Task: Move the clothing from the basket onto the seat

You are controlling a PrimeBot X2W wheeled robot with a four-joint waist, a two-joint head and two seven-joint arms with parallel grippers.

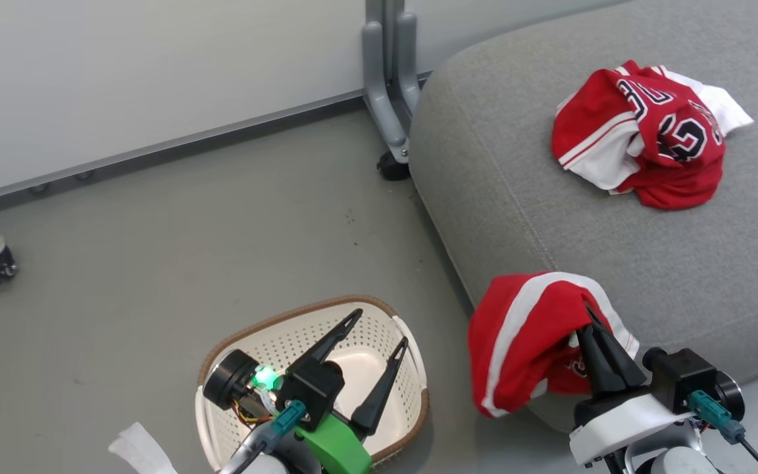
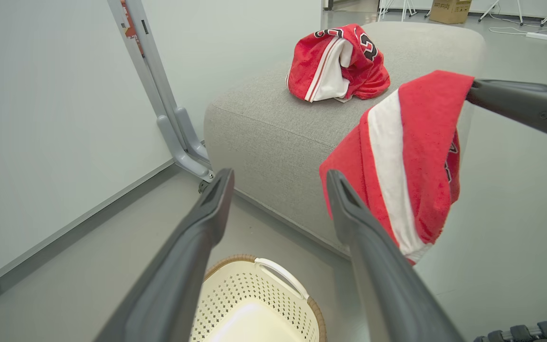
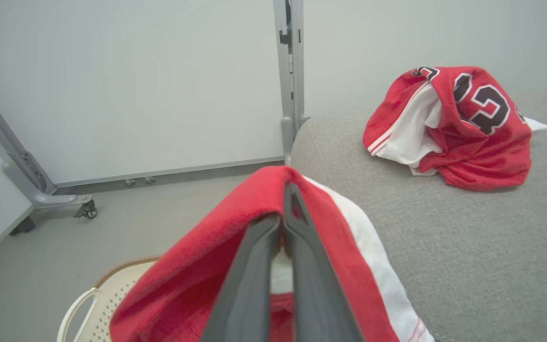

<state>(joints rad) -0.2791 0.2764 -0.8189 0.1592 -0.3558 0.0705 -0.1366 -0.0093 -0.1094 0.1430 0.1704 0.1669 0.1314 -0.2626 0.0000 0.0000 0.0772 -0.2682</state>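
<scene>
We anchor on the seat (image 1: 616, 263). On it, toward its far right and well back from the near edge, lies the jersey (image 1: 649, 131). At the seat's near left corner the shorts (image 1: 524, 336) hang draped over the right pincer (image 1: 589, 316), which is clamped on them; we can't tell if they touch the seat. Left of the seat, on the floor (image 1: 155, 230), sits the basket (image 1: 274, 342), with the left pincer (image 1: 380, 328) over it. At the seat's far left corner is a stand foot (image 1: 385, 118).

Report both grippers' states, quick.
Left gripper: open, empty, above the basket.
Right gripper: shut on the shorts, by the seat edge.
</scene>
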